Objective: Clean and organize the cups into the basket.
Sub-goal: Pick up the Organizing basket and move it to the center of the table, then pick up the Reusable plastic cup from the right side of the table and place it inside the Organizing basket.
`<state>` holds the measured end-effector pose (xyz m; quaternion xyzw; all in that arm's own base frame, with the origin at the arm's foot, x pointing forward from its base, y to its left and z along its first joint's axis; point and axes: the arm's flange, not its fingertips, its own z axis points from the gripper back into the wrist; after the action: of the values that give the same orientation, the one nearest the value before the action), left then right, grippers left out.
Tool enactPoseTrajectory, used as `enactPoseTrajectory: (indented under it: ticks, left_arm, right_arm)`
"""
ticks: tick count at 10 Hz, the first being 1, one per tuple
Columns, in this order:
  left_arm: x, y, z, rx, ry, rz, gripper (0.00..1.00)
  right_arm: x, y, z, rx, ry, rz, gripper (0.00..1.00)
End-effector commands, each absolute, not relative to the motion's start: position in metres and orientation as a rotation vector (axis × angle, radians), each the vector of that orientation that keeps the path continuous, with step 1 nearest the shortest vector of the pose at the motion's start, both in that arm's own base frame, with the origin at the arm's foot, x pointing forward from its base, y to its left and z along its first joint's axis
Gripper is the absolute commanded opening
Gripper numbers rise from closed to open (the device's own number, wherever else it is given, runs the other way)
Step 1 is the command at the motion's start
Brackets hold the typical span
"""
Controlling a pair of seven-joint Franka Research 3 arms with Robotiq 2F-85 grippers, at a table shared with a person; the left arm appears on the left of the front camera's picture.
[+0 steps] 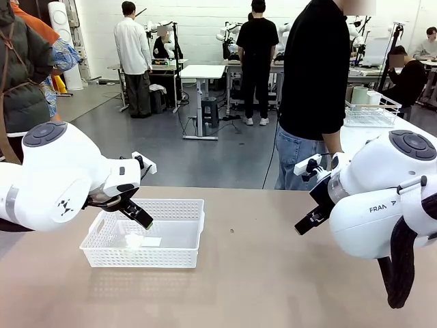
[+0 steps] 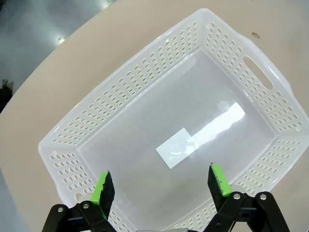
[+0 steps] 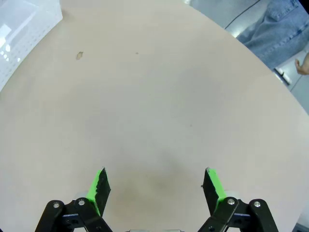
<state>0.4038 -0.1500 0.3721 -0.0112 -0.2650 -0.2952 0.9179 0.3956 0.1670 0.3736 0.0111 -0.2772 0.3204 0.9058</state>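
The basket (image 1: 179,254) is a shallow white lattice tray on the left half of the tan table, holding nothing but a white label on its floor. My left gripper (image 1: 138,213) hovers open above it. In the left wrist view that gripper (image 2: 163,181) looks straight down into the basket (image 2: 227,53), with nothing between the green pads. My right gripper (image 1: 308,220) hangs open over bare table at the right, and in its own view (image 3: 155,186) the jaws are empty. A pale mint green cup (image 1: 360,94) stands in a white wire basket (image 1: 372,115) on a farther table at the right.
A person in a black top and jeans (image 1: 314,89) stands at the far edge, right of middle; their jeans and a hand (image 3: 303,63) show at the top right of the right wrist view. A corner of the lattice basket (image 3: 19,34) shows at its top left.
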Motion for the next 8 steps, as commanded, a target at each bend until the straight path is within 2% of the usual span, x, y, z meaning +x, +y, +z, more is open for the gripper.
enactPoseTrajectory:
  ticks: [1,2,4,6,8]
  left_arm:
    - [0.404,-0.15,0.372,-0.023,-0.545,-0.607,1.0]
    - [0.393,-0.15,0.378,-0.084,-0.543,-0.712,1.0]
    - [0.365,-0.145,0.411,-0.094,-0.535,-0.769,1.0]
    - [0.291,-0.131,0.458,0.073,-0.507,-0.907,1.0]
    - [0.26,-0.125,0.464,0.094,-0.445,-0.957,1.0]
  right_arm:
    - [0.396,0.167,0.374,0.023,-0.573,0.662,1.0]
    - [0.387,0.163,0.381,-0.029,-0.608,0.681,1.0]
    - [0.355,0.154,0.406,-0.043,-0.6,0.726,1.0]
    - [0.282,0.129,0.438,-0.118,-0.54,0.763,1.0]
    - [0.242,0.12,0.443,-0.181,-0.483,0.797,1.0]
